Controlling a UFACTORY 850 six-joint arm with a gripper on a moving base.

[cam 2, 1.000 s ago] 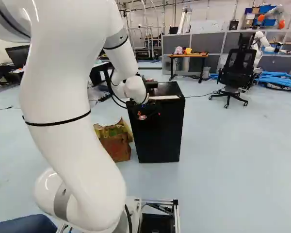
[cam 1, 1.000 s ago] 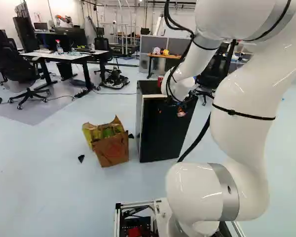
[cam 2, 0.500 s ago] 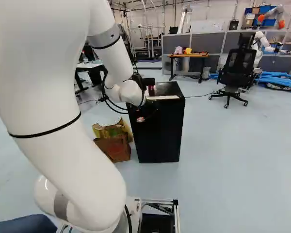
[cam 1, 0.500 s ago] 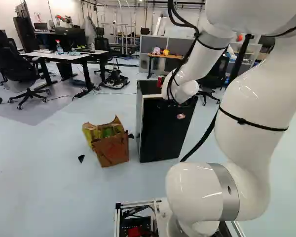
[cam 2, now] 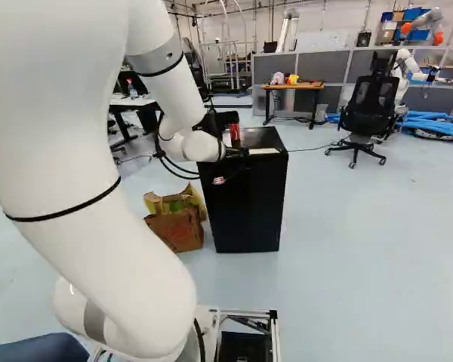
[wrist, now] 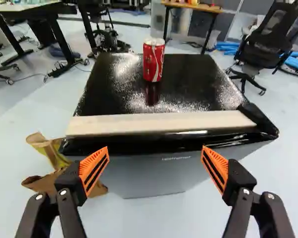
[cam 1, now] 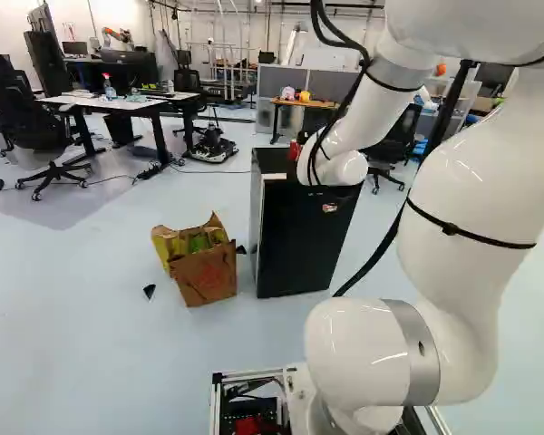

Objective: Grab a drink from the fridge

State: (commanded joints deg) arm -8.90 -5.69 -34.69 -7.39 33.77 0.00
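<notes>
1. Pale blue floor runs back to 2 desks: 1 white desk at the left of the left base view and 1 wooden desk at the back.
2. Black office chairs number at least 2: 1 chair by the white desk, 1 chair at the right of the right base view, where another robot stands behind it.
3. 1 black mini fridge stands upright, with 1 pale strip along its near top edge; 1 open brown paper bag sits near its side.
4. 1 red soda can stands upright on the fridge's top, ahead of the gripper and beyond the strip.
5. 1 black gripper is at the fridge's near side; its jaws are released, the 2 orange pads wide apart.
6. Compared with 0.5 s ago, the arm has shifted slightly, its upper part further left in the right base view, and more of the can shows beside the wrist there. Fridge and bag match that frame.
</notes>
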